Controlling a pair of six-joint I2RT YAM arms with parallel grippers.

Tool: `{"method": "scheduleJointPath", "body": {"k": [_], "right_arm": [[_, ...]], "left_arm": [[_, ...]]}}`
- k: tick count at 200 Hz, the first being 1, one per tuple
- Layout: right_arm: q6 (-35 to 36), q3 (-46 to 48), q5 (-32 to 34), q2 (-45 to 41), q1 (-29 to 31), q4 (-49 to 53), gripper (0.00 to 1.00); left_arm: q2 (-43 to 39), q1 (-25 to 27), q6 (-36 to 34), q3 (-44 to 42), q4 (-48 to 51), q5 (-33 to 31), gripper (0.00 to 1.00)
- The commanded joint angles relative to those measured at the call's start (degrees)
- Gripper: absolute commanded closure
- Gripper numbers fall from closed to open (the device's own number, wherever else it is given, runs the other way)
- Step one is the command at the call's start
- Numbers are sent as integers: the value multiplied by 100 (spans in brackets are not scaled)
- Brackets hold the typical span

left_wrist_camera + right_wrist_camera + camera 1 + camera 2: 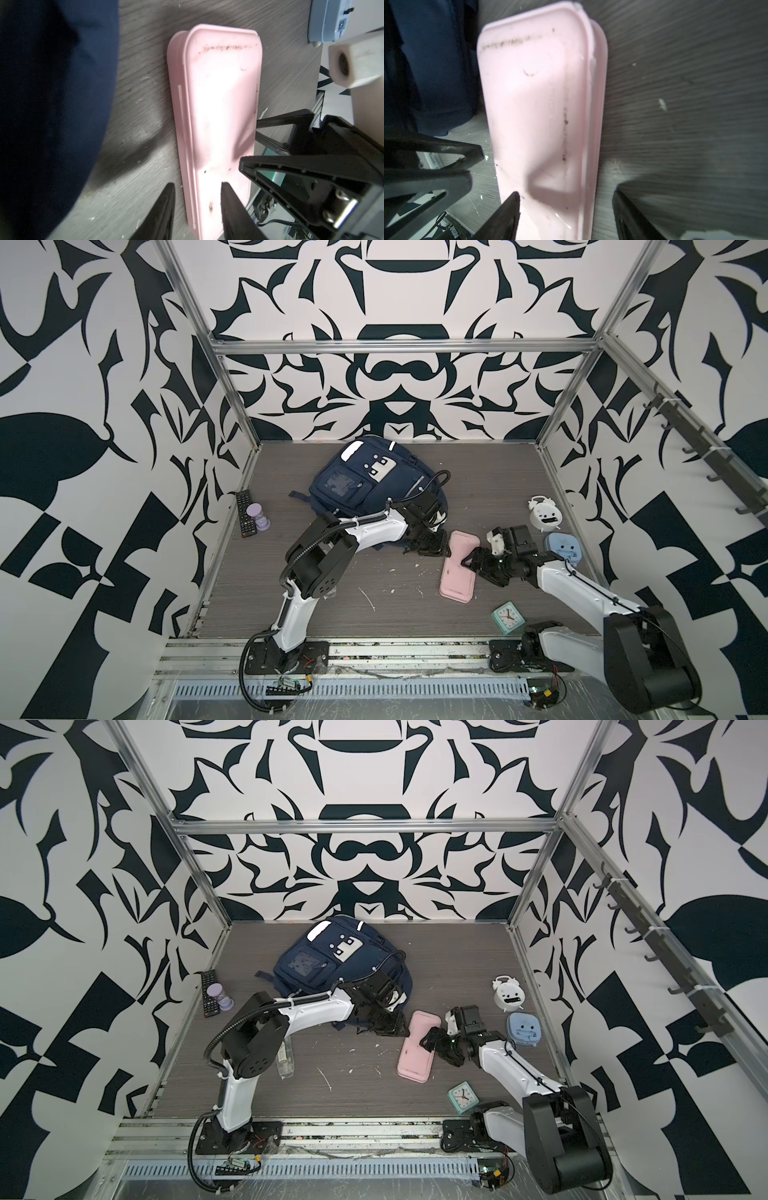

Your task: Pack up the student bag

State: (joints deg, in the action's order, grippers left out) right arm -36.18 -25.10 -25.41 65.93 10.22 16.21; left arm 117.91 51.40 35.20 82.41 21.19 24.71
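The student bag (374, 485) (336, 965), a navy backpack, lies flat at the back centre of the table. A pink oblong case (455, 585) (415, 1056) lies to its front right. My left gripper (439, 551) (397, 1029) is at the case's left long edge. In the left wrist view it (197, 185) is open and straddles that edge of the case (218, 93), one finger on the table side and one over the lid. My right gripper (470, 562) (428, 1040) comes in from the other side. It (565, 193) is open astride the opposite edge of the case (533, 104).
A black remote (243, 512) and a purple hourglass (259, 516) lie at the left wall. A white alarm clock (544, 516), a blue clock (561, 549) and a teal square clock (508, 616) sit on the right. A clear plastic item (284, 1056) lies under the left arm.
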Motion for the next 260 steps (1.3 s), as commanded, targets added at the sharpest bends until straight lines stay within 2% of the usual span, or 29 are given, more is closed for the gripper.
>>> {"method": "scheduleJointPath", "body": {"k": [1,99,195,260], "right_arm": [[-46,97,-100,-96,-36,-214,26],[120,119,-227,-21,-145,-241,25],[51,194,-806,210,-169,-741,25],[-27,199,-1021,-114,-170,-783,26]], "left_arm": [[162,15,-13,-164,-35,174,66],[224,11,22,-303,-86,192,74],[241,-51,18,-423,40,25,74],[285,-79,22,-435,36,15,74]]}}
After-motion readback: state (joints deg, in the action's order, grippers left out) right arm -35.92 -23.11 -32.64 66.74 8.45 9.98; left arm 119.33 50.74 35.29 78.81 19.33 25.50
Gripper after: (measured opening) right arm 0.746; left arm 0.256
